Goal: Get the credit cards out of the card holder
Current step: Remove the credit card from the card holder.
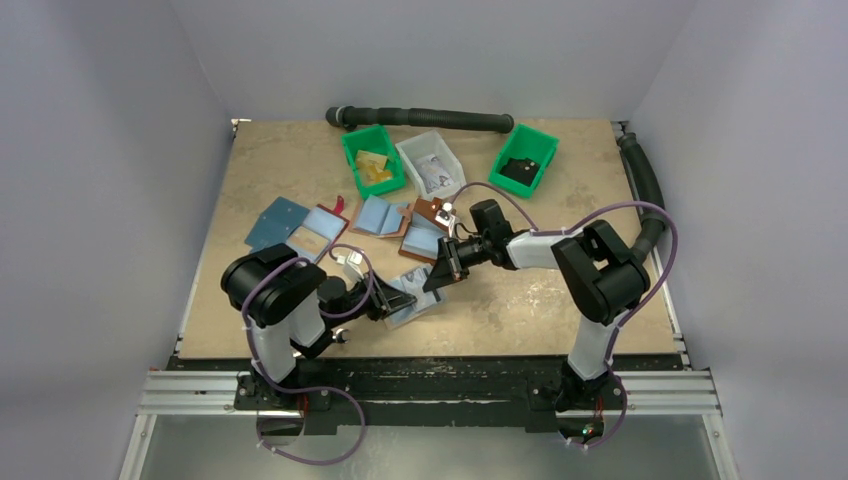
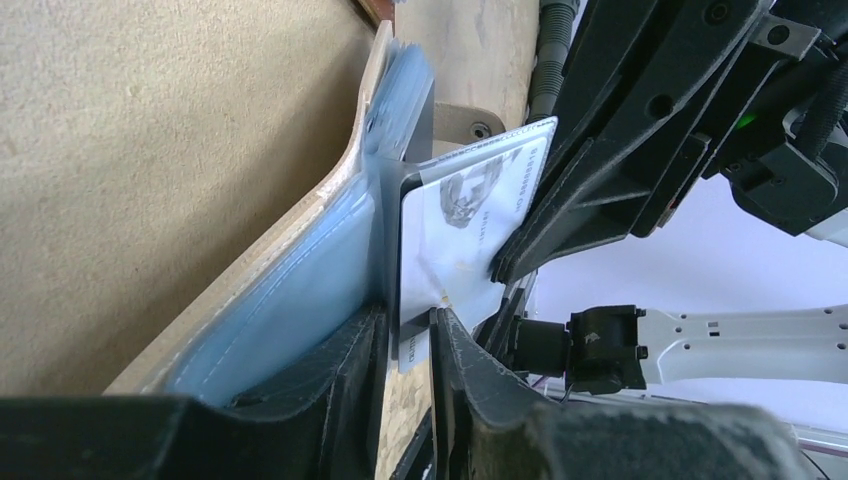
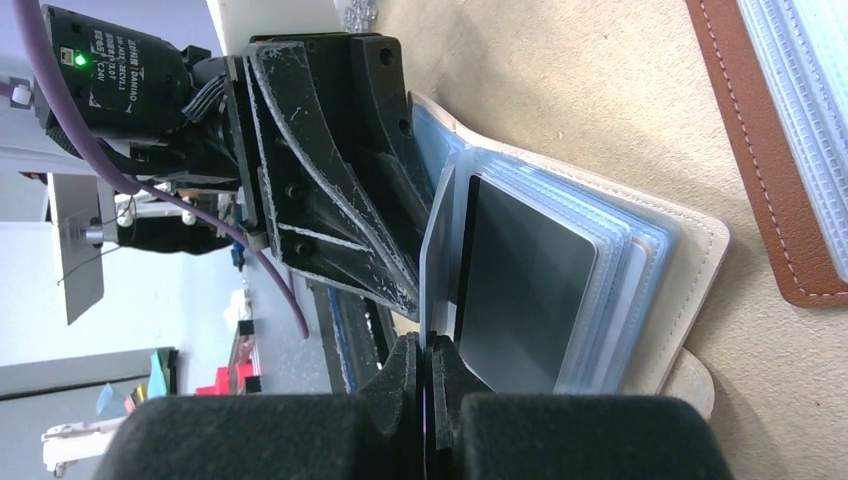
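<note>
Left pincer (image 2: 408, 318) part open around sleeve leaf of card holder (image 3: 690, 240), likely to brace it so card slides out, not whole holder. Right pincer (image 3: 425, 345) closed on free edge of clear sleeve leaf, light card (image 2: 470, 210) still inside (printed face showing). Holder: cream cover, clear bluish sleeves fanned, dark grey card (image 3: 520, 290) still pocketed. Sits near-left of centre on counter (image 1: 540, 300).

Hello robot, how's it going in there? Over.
Left gripper part open around a sleeve of cream clear-sleeved card holder. Right gripper shut on edge of sleeve holding pale printed card. Dark grey card sits sleeved. Brown leather wallet close beside, not obstructing.
</note>
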Robot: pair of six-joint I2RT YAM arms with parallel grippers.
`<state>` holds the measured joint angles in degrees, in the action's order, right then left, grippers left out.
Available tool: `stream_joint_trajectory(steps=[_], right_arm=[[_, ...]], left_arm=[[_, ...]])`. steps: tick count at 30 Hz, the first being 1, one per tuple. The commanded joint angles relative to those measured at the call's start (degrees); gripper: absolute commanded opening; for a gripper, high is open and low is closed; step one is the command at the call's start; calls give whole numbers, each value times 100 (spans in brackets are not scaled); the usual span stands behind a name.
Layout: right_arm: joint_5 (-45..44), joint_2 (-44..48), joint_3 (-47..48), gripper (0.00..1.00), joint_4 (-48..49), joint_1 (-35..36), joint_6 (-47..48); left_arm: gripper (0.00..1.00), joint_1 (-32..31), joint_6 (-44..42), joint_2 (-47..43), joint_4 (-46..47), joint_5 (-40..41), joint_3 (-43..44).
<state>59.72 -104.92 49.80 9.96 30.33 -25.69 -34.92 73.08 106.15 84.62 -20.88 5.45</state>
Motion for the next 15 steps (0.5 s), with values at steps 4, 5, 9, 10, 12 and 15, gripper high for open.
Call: stream_joint_trajectory(steps=[4, 5, 9, 10, 12, 15], right_arm=[[218, 35, 148, 0, 120, 35, 107], [215, 34, 154, 0, 115, 34, 116], [132, 34, 173, 2, 26, 35, 202], [118, 26, 184, 3, 12, 29, 212], [95, 17, 179, 4, -16, 31, 231], [62, 16, 191, 5, -39, 34, 255]], left_arm=[[25, -1, -15, -320, 1729, -89, -62], [25, -6, -23, -361, 1733, -77, -69], [25, -6, -31, -546, 1728, -44, -109], [25, -6, -40, -585, 1733, -41, -114], [26, -6, -40, -656, 1734, -41, -123], [28, -4, -39, -745, 1730, -51, -119]])
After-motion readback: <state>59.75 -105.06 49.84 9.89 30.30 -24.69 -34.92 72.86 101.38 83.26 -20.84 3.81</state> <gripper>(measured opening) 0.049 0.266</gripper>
